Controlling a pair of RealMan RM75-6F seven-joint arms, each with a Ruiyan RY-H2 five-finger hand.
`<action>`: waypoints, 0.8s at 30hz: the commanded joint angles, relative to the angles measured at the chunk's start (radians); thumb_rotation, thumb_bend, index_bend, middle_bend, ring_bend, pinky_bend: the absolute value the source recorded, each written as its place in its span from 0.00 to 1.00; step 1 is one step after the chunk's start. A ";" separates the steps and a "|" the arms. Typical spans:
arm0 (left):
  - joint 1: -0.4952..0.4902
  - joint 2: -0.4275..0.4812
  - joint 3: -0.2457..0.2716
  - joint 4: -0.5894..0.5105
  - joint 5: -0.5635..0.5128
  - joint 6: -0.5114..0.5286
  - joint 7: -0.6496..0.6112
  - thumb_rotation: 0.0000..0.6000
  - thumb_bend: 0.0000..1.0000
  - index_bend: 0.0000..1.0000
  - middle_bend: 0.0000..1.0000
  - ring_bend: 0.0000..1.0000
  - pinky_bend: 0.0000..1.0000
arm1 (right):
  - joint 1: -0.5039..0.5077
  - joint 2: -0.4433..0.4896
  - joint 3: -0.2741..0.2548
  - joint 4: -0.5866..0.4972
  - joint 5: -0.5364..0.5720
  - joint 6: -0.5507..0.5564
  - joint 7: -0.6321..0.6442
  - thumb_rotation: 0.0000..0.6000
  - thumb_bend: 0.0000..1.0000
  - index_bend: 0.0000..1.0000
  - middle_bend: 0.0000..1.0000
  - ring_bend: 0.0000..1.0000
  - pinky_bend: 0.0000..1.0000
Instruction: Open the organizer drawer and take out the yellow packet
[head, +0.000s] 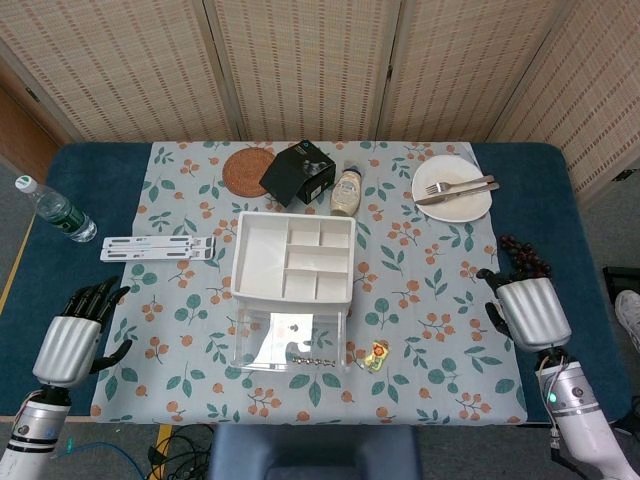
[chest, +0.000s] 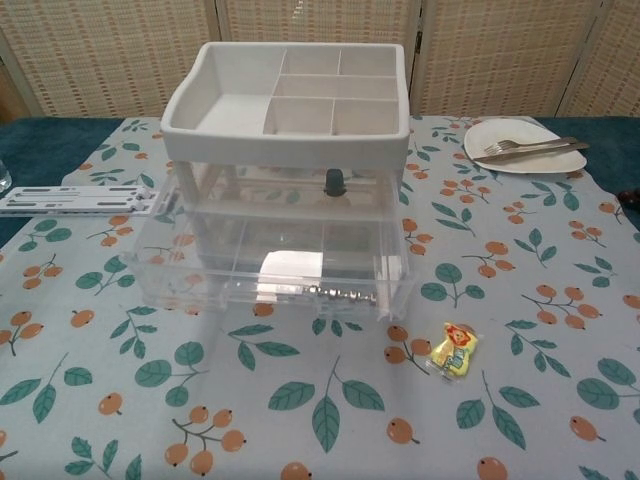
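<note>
The white organizer (head: 293, 258) (chest: 290, 95) stands mid-table with its clear drawer (head: 291, 343) (chest: 270, 268) pulled out toward me and a small silvery beaded item inside it. The yellow packet (head: 377, 354) (chest: 453, 350) lies on the tablecloth just right of the drawer's front corner. My right hand (head: 526, 308) hovers far to the right near the table's edge, holding nothing, fingers loosely curved and apart. My left hand (head: 72, 337) stays at the left front edge, fingers spread and empty. Neither hand shows in the chest view.
A plate with a fork (head: 452, 187) (chest: 524, 147) sits back right, dark grapes (head: 525, 259) just beyond my right hand. A bottle (head: 346, 191), black box (head: 298, 172) and coaster (head: 247, 170) stand behind the organizer. A white strip (head: 156, 247) and water bottle (head: 55, 210) lie left.
</note>
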 joint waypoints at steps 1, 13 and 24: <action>-0.001 0.001 0.000 -0.003 0.002 0.001 0.002 1.00 0.25 0.14 0.09 0.14 0.15 | -0.030 -0.007 0.005 0.026 0.001 0.014 0.030 1.00 0.43 0.24 0.48 0.48 0.75; 0.019 0.008 0.012 -0.023 0.010 0.028 0.011 1.00 0.25 0.14 0.09 0.14 0.15 | -0.168 -0.023 -0.009 0.080 -0.033 0.103 0.148 1.00 0.36 0.06 0.28 0.28 0.53; 0.049 0.018 0.029 -0.055 0.020 0.059 0.032 1.00 0.25 0.14 0.09 0.14 0.15 | -0.264 -0.040 -0.038 0.137 -0.136 0.157 0.258 1.00 0.34 0.06 0.26 0.25 0.49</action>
